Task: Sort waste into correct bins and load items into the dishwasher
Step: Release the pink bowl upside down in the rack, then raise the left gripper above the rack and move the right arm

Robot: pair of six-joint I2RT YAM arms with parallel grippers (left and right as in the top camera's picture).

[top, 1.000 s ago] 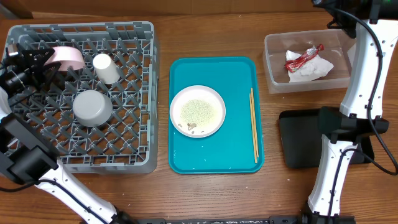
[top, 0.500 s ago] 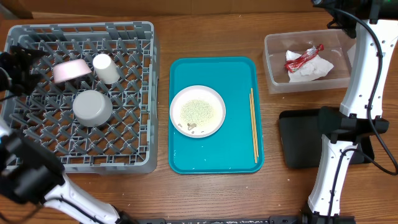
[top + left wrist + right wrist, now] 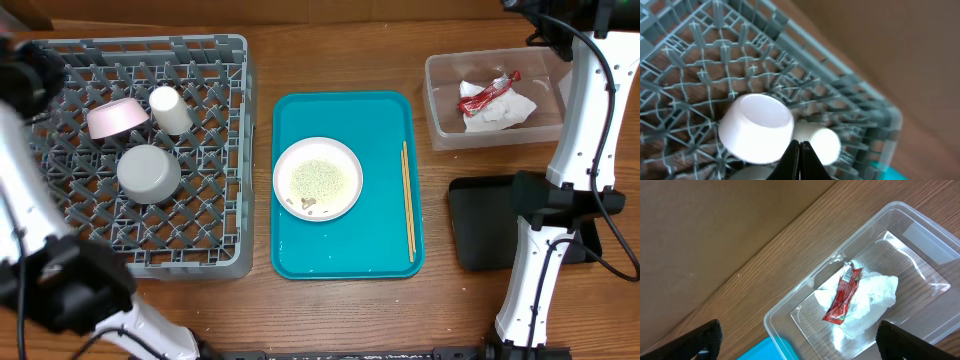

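Now the grey dish rack (image 3: 225, 255) at the left of the table holds three pieces. A pale pinkish bowl (image 3: 118, 118) lies tipped on the lattice, and a small white cup (image 3: 170, 108) lies on its side just beside it. A round grey metal bowl (image 3: 149, 172) sits nearer the front. From the left wrist view the pale bowl looks smooth and glossy white, with the cup close behind it.

The left gripper (image 3: 799, 150) hangs above the rack. Its dark fingers are pressed tip to tip with nothing between them.

On the teal serving tray (image 3: 340, 250) in the middle sits a round pale plate (image 3: 340, 155). The plate carries a patch of pale rice-like crumbs (image 3: 320, 178) and a few brownish scraps at its near edge. Thin wooden chopsticks (image 3: 408, 200) lie straight along the tray's right side, apart from the plate.

The clear plastic tub (image 3: 440, 125) stands at the upper right. A crumpled white napkin (image 3: 505, 112) lies in it, and a small red wrapper (image 3: 487, 93) lies across the napkin.

The right gripper (image 3: 797, 330) hovers over this tub. Its fingers are spread wide at the two lower corners of the wrist view and carry nothing.

A shallow black tray (image 3: 480, 225) rests in front of the tub, partly hidden by the right arm.
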